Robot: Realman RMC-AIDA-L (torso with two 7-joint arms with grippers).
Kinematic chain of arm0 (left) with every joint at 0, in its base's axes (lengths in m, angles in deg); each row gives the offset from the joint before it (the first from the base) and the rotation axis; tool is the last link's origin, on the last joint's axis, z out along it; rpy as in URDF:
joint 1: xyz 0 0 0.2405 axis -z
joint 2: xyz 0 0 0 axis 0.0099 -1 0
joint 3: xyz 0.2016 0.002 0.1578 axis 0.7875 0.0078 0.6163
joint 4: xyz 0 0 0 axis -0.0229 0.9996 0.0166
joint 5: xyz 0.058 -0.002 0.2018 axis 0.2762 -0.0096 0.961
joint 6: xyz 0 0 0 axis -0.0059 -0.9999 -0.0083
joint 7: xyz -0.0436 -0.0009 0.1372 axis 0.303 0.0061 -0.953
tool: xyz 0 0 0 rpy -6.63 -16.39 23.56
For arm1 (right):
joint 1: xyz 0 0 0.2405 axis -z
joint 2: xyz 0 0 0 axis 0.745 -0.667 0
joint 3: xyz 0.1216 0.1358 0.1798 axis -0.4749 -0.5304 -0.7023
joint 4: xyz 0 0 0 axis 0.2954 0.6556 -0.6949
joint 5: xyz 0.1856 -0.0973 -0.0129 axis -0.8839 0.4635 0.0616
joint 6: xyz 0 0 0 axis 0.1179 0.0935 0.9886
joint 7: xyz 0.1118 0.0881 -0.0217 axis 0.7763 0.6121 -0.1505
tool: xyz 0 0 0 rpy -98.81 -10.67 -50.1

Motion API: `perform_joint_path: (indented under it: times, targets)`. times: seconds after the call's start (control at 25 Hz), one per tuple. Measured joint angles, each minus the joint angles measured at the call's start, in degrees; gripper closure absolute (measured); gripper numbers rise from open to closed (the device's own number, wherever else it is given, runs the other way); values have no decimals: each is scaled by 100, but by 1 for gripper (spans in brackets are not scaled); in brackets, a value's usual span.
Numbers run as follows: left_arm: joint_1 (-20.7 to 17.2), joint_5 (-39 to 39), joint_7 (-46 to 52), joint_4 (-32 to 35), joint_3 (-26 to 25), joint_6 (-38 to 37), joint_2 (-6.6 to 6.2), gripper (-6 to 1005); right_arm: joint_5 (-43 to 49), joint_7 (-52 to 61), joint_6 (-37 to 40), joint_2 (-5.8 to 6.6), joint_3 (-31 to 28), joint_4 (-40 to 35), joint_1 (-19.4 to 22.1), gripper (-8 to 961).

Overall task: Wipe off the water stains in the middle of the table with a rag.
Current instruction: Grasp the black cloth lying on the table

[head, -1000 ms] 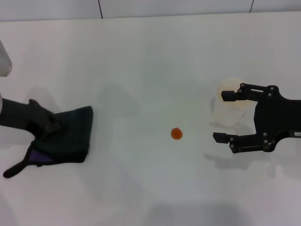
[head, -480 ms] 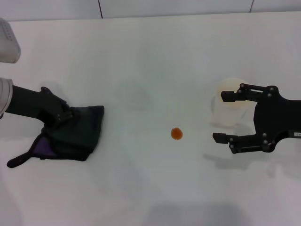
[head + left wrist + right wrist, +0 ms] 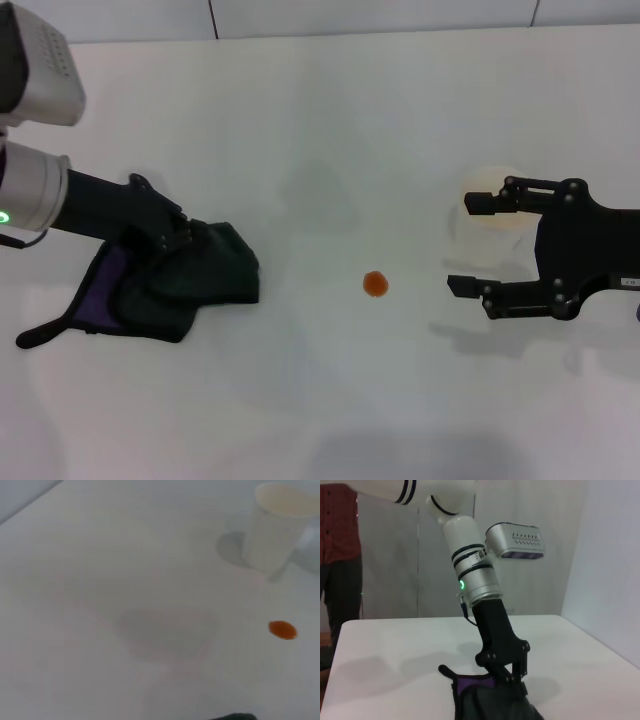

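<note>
The rag (image 3: pixel 190 285), dark green-black with a purple patch and a strap tail, lies on the white table (image 3: pixel 320 120) at the left. My left gripper (image 3: pixel 178 237) is shut on the rag's upper edge and holds it a little above the table. The water stain (image 3: pixel 375 284) is a small orange-red blot in the middle, a good way right of the rag; it also shows in the left wrist view (image 3: pixel 282 629). My right gripper (image 3: pixel 468 244) hovers open at the right, around nothing. The right wrist view shows the left arm on the rag (image 3: pixel 485 700).
A translucent whitish cup (image 3: pixel 492 215) stands at the right, just behind my right gripper's fingers; it also shows in the left wrist view (image 3: pixel 280 525). The table's grey seamed far edge (image 3: pixel 300 18) runs along the back.
My left gripper has dragged the rag to the right across the table, toward the orange-red stain. The right gripper has shifted only slightly.
</note>
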Motion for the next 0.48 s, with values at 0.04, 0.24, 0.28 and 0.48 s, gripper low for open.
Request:
perform_joint_path:
  times: [0.04, 0.24, 0.28, 0.48]
  targets:
    - [0, 0, 0, 0, 0, 0, 0, 978, -1, 0, 2, 0, 0, 0, 0, 101]
    - [-14, -5, -3, 12, 30, 0, 13, 977, -18, 3, 22, 0, -1, 29, 13, 121]
    - [-26, -5, -2, 28, 30, -4, 12, 977, -33, 2, 27, 0, -1, 47, 15, 128]
    - [-100, -58, -26, 64, -17, -61, -20, 976, -89, -7, 39, 0, -21, 119, -1, 159]
